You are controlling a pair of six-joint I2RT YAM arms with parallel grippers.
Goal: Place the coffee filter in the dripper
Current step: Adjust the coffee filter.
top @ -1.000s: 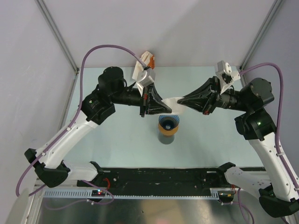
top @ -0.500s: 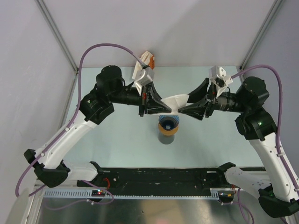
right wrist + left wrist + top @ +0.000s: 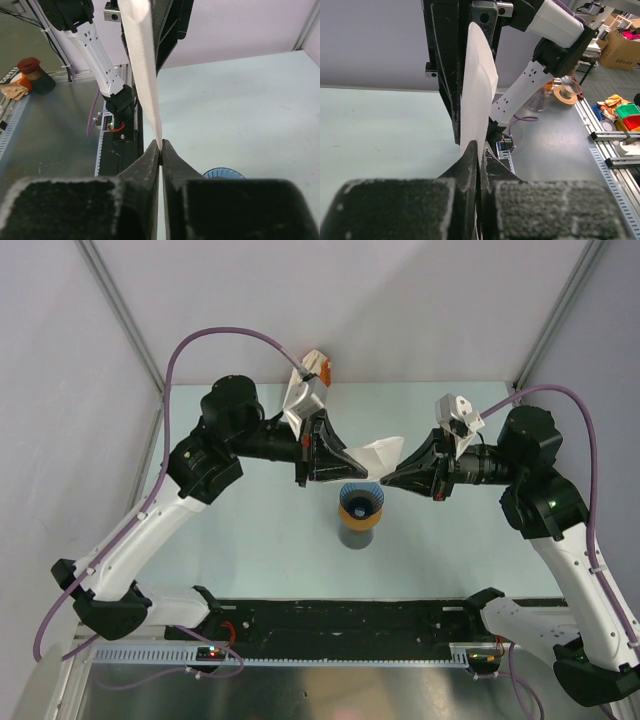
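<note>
The white paper coffee filter (image 3: 379, 455) hangs in the air between both grippers, just above and behind the blue ribbed dripper (image 3: 360, 504). The dripper sits on an orange ring atop a dark grey cup (image 3: 357, 534) at mid-table. My left gripper (image 3: 366, 472) is shut on the filter's left edge; the filter rises edge-on from it in the left wrist view (image 3: 477, 85). My right gripper (image 3: 385, 479) is shut on the filter's lower right corner (image 3: 142, 65). The dripper's rim (image 3: 223, 173) shows just right of the right fingers.
The pale green table (image 3: 260, 540) is walled by grey panels with metal posts at the back corners. A black rail (image 3: 350, 617) and the arm bases run along the near edge. A white and orange block (image 3: 318, 364) sits at the back.
The right gripper has moved down a little, and the filter has bunched up shorter between the grippers, sitting closer above the dripper. The left arm has barely moved.
</note>
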